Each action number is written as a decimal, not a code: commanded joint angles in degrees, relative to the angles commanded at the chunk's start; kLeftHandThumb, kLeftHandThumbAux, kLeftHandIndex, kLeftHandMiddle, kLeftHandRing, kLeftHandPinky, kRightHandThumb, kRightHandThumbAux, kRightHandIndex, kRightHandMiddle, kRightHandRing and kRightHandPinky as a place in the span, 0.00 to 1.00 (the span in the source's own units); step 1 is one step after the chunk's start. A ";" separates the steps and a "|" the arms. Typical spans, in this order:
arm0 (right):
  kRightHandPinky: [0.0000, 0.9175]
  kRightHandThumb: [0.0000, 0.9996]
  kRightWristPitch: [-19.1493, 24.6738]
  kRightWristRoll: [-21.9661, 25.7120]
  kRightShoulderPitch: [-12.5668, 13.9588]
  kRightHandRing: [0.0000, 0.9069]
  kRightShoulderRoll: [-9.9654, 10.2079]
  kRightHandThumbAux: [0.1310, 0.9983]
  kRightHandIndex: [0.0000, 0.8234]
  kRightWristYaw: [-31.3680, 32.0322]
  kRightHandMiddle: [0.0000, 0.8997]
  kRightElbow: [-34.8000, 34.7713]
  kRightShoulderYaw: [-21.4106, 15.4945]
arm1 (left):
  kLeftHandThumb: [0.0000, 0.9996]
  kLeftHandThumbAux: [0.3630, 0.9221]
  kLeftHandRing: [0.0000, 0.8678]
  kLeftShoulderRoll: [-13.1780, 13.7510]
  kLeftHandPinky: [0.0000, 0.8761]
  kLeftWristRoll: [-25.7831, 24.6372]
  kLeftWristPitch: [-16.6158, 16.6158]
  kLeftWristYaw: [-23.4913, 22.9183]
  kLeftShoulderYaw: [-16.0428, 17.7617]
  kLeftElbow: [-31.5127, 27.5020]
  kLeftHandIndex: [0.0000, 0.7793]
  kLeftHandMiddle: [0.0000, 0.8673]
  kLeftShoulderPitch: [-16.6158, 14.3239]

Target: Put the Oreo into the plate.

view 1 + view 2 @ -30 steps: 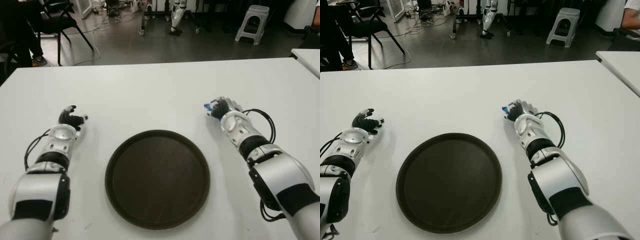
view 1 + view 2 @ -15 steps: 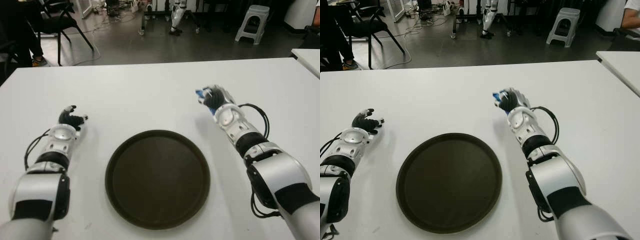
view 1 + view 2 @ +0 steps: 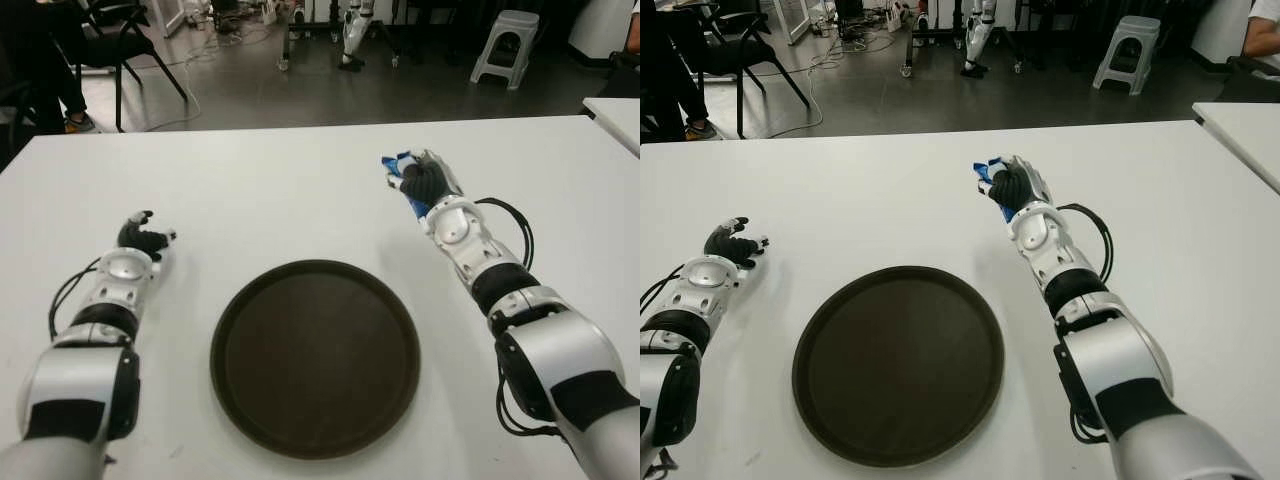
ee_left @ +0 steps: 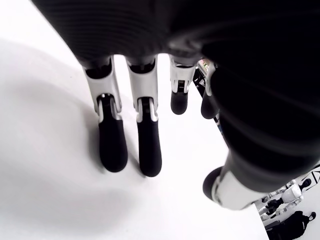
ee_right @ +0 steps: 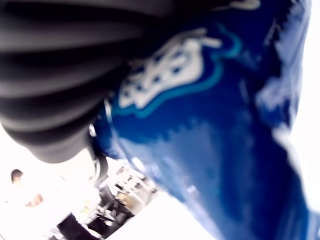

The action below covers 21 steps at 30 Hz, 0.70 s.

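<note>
- The right hand [image 3: 424,183] has its fingers curled around the Oreo [image 5: 215,125], a small blue packet. It shows over the table [image 3: 300,190], beyond the plate [image 3: 315,357] and toward its right side, well apart from the rim.
- In the right wrist view the glossy blue wrapper fills the frame, pressed against the dark fingers [image 5: 55,100].
- The packet looks light, and the foil looks slick and crinkly, so it could slide in a loose grip. The biscuits inside are probably brittle, so a firm, not crushing, hold seems right.
- The best hold is likely across the packet's middle, as now, with a blue end poking out past the fingers.
- The left hand [image 3: 140,237] shows left of the plate, holding nothing, its fingers loosely extended.
</note>
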 joint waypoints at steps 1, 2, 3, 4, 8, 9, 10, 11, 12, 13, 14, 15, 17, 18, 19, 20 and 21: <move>0.91 0.73 -0.20 0.07 0.45 0.92 0.12 0.66 0.54 0.20 0.93 -0.76 0.06 | 0.19 0.72 0.11 0.01 0.13 0.02 0.00 0.01 -0.01 0.00 0.08 0.09 0.00; 0.91 0.73 -0.61 0.13 1.16 0.92 0.31 0.66 0.54 0.52 0.93 -1.90 0.20 | 0.19 0.72 0.11 0.01 0.14 0.06 0.04 0.05 -0.06 0.00 0.08 0.09 -0.02; 0.91 0.73 -0.86 0.17 1.68 0.92 0.42 0.66 0.54 0.78 0.93 -2.77 0.30 | 0.19 0.73 0.12 0.01 0.14 0.09 0.06 0.07 -0.09 0.00 0.08 0.09 -0.03; 0.91 0.73 -1.35 0.18 2.50 0.92 0.59 0.66 0.54 1.14 0.93 -4.08 0.50 | 0.19 0.73 0.12 0.00 0.14 0.13 0.07 0.10 -0.13 -0.01 0.08 0.09 -0.04; 0.92 0.74 -3.12 0.05 6.81 0.93 1.41 0.66 0.54 3.07 0.94 -10.87 1.79 | 0.22 0.74 0.12 -0.03 0.14 0.17 0.02 0.12 -0.19 -0.01 0.10 0.10 -0.04; 0.91 0.74 -3.60 0.10 8.72 0.93 1.66 0.66 0.54 4.35 0.94 -13.84 2.49 | 0.22 0.74 0.12 -0.03 0.13 0.20 0.08 0.11 -0.25 -0.06 0.10 0.10 -0.08; 0.91 0.74 -3.73 0.16 10.04 0.93 1.79 0.66 0.54 5.30 0.94 -15.98 2.93 | 0.22 0.74 0.11 -0.02 0.13 0.22 0.13 0.11 -0.29 -0.09 0.09 0.10 -0.11; 0.91 0.74 -3.54 0.21 10.97 0.93 1.82 0.66 0.54 5.99 0.94 -17.62 3.18 | 0.22 0.74 0.11 -0.02 0.13 0.24 0.16 0.11 -0.32 -0.11 0.09 0.09 -0.12; 0.92 0.74 -3.12 0.31 11.61 0.93 1.83 0.66 0.54 6.89 0.94 -18.91 3.40 | 0.22 0.75 0.11 -0.02 0.13 0.26 0.15 0.14 -0.35 -0.12 0.09 0.09 -0.12; 0.92 0.74 -2.68 0.34 12.10 0.93 1.83 0.66 0.54 7.53 0.94 -19.95 3.51 | 0.21 0.74 0.11 -0.02 0.13 0.27 0.15 0.16 -0.37 -0.13 0.09 0.09 -0.11; 0.92 0.74 -2.11 0.38 12.72 0.93 2.06 0.66 0.54 8.46 0.95 -21.23 3.80 | 0.22 0.74 0.11 -0.03 0.13 0.28 0.14 0.21 -0.38 -0.14 0.09 0.09 -0.10; 0.92 0.74 -1.58 0.38 13.22 0.93 2.23 0.66 0.54 9.16 0.95 -22.28 3.97 | 0.22 0.73 0.11 -0.04 0.13 0.29 0.13 0.24 -0.39 -0.14 0.09 0.09 -0.10; 0.92 0.74 -0.45 0.45 14.33 0.93 2.99 0.66 0.54 10.59 0.95 -24.46 4.56 | 0.23 0.72 0.11 -0.08 0.13 0.27 0.13 0.32 -0.39 -0.16 0.09 0.09 -0.11; 0.92 0.74 0.07 0.81 15.34 0.93 3.78 0.66 0.54 11.90 0.95 -25.94 5.16 | 0.24 0.71 0.11 -0.12 0.14 0.20 0.07 0.38 -0.34 -0.20 0.09 0.09 -0.11; 0.92 0.74 0.54 1.05 16.11 0.94 4.35 0.66 0.54 12.88 0.95 -27.12 5.56 | 0.24 0.72 0.11 -0.16 0.14 0.15 0.03 0.42 -0.31 -0.23 0.09 0.10 -0.11; 0.92 0.74 0.95 1.16 16.64 0.94 4.68 0.66 0.54 13.55 0.95 -27.99 5.74 | 0.24 0.73 0.12 -0.18 0.15 0.12 0.00 0.45 -0.29 -0.24 0.09 0.10 -0.11; 0.92 0.74 1.23 1.73 17.31 0.94 5.10 0.66 0.53 15.10 0.95 -29.04 6.08 | 0.24 0.73 0.12 -0.19 0.15 0.03 -0.04 0.35 -0.21 -0.24 0.10 0.10 -0.10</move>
